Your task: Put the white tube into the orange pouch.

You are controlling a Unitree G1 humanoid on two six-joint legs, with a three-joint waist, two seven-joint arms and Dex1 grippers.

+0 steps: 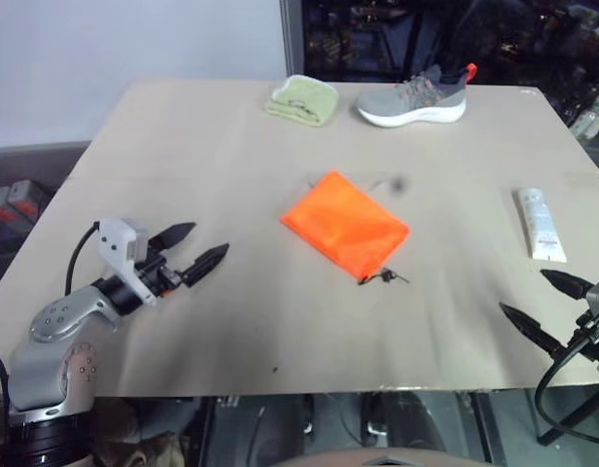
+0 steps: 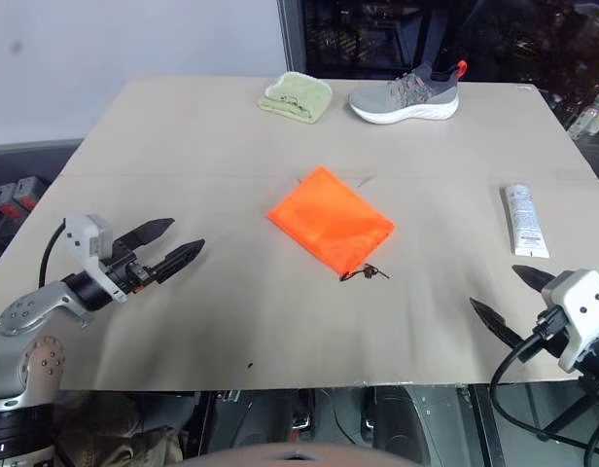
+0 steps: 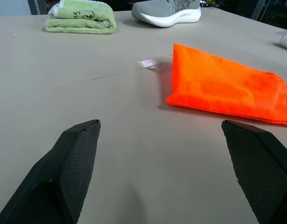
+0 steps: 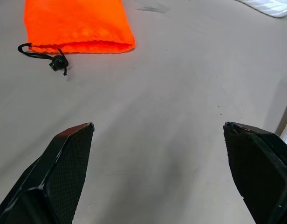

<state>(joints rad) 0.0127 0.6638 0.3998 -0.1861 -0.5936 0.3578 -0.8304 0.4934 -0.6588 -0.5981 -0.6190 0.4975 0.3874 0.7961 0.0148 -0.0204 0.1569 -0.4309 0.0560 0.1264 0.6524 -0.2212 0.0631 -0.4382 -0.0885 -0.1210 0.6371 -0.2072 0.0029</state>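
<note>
Two grippers sat low over my near edge of the tan surface (image 1: 231, 165), one at each corner, and neither held anything. I had the left gripper (image 1: 200, 250) with its fingers (image 1: 208, 261) spread wide, pointing inward across the surface toward the orange pouch (image 1: 345, 225). From the left wrist view the pouch (image 3: 227, 85) lay ahead and off to the right, well apart from the two finger tips. The right gripper (image 1: 545, 308) was likewise wide, its fingers (image 1: 529, 331) angled in toward the middle, with bare surface between them in the right wrist view.

I saw the orange pouch lying flat near the middle of the surface, turned diagonally, its cord end toward my near right. The thin dark cord (image 4: 44, 55) with its small toggle trailed out loose from that end, just beside the pouch mouth.

I found the white tube (image 1: 540, 224) lying flat by the right edge of the surface, well apart from the pouch and a little beyond the right gripper, touching neither.

At the far edge rested a folded pale green cloth (image 1: 302, 99) and, to its right, a grey shoe (image 1: 414, 99) with a white sole; the two were near each other but apart.
</note>
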